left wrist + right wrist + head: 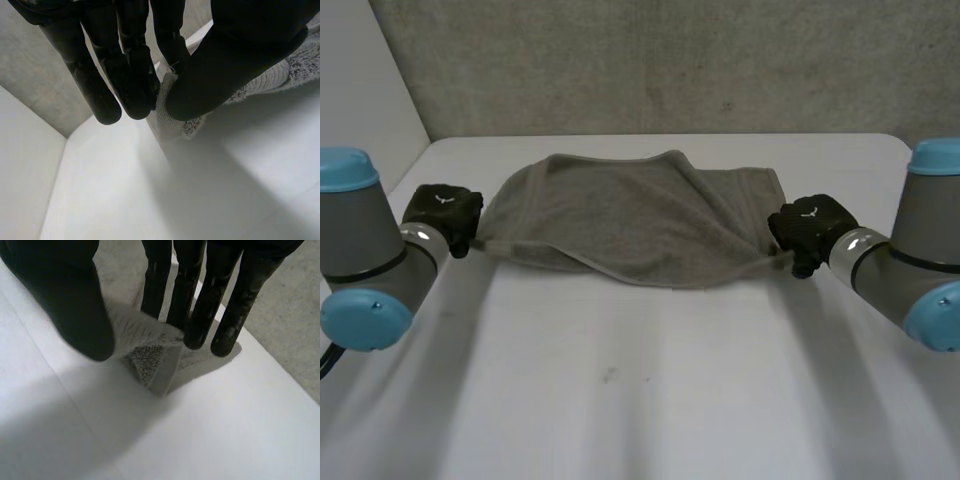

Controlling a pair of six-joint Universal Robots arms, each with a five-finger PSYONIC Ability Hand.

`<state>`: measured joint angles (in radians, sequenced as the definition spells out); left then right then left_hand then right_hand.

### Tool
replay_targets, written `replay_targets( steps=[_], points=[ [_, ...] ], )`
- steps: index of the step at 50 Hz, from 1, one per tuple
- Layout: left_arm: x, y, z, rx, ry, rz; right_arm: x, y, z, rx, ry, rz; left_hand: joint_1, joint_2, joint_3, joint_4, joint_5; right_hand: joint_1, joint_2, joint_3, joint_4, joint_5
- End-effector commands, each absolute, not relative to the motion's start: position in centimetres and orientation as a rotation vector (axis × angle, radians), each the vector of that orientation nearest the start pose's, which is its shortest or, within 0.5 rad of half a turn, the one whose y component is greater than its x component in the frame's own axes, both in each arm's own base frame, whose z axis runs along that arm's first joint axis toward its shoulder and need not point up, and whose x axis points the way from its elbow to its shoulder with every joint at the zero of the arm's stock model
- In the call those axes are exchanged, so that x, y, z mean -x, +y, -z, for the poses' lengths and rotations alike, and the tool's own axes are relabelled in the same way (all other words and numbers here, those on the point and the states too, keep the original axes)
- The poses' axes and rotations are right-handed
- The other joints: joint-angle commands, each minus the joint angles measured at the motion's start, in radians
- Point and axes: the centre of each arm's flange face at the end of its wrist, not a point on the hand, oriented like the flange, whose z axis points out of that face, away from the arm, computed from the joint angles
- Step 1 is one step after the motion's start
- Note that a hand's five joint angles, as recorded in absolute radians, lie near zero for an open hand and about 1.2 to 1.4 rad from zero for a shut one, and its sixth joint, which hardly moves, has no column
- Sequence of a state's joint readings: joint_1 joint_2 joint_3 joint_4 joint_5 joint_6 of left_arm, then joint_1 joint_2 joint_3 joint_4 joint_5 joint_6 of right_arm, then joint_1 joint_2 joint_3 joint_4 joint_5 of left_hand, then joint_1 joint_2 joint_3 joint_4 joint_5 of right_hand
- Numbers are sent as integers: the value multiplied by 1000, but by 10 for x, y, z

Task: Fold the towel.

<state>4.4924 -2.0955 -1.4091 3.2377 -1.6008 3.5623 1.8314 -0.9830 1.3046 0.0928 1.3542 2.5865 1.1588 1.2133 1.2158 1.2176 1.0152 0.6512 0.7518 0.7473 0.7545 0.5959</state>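
**Left hand holding its near corner, right hand partly open around the other, towel stretched crosswise**

1. Position. The grey towel (640, 215) lies toward 12 o'clock on the white table (640, 400). Its long axis runs from 9 o'clock to 3 o'clock. The far part appears to rest on the surface, rumpled and partly doubled. The near hem sags in a shallow curve between the two hands.

2. Left hand. The left hand (442, 212) sits at the towel's 9 o'clock end. In its wrist view the left hand (235, 55) has thumb and fingers closed together, with a corner of the towel (172, 117) pinched between them.

3. Right hand. The right hand (810, 228) sits at the 3 o'clock end. In its wrist view the right hand (70, 295) is still partly open, with a corner of the towel (147, 360) between thumb and fingers. A point of cloth hangs below the fingers toward the table.

4. Governing relation. The body of the towel lies toward 12 o'clock from both hands. Each hand is at one end of the long axis, and neither is nearer the cloth than the other.

5. Judgement. Once the right hand has closed, the next move likely calls for both corners to travel together toward 12 o'clock, across the short axis, kept level and equally spaced.

6. Risk. The far edge is uneven, with a hump near 12 o'clock, so the hems may not meet squarely.
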Motion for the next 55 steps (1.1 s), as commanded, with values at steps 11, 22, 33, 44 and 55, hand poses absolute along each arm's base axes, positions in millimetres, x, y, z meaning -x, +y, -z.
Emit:
replay_targets(
  steps=[11,22,33,44,55],
  points=[
    [196,-346,-183,-672,2252,1826,-229,-351,-170,1134,2196,1696,238,183,180,179,207,56,-44,-40,-47,-63],
    [196,-346,-182,-671,2256,1823,-232,-347,-154,1335,2161,1704,238,183,180,179,207,12,-88,-84,-91,-107],
    [196,-345,-180,-675,2260,1819,-234,-351,-153,1339,2096,1850,238,183,180,179,207,178,78,82,75,59],
    [196,-346,-178,-674,2264,1813,-242,-349,-134,1515,2047,1913,238,183,180,179,207,-20,-121,-116,-123,-139],
    [196,-346,-177,-675,2267,1810,-245,-346,-124,1703,2014,1931,238,183,180,179,207,-35,-135,-131,-138,-154]
  ],
)
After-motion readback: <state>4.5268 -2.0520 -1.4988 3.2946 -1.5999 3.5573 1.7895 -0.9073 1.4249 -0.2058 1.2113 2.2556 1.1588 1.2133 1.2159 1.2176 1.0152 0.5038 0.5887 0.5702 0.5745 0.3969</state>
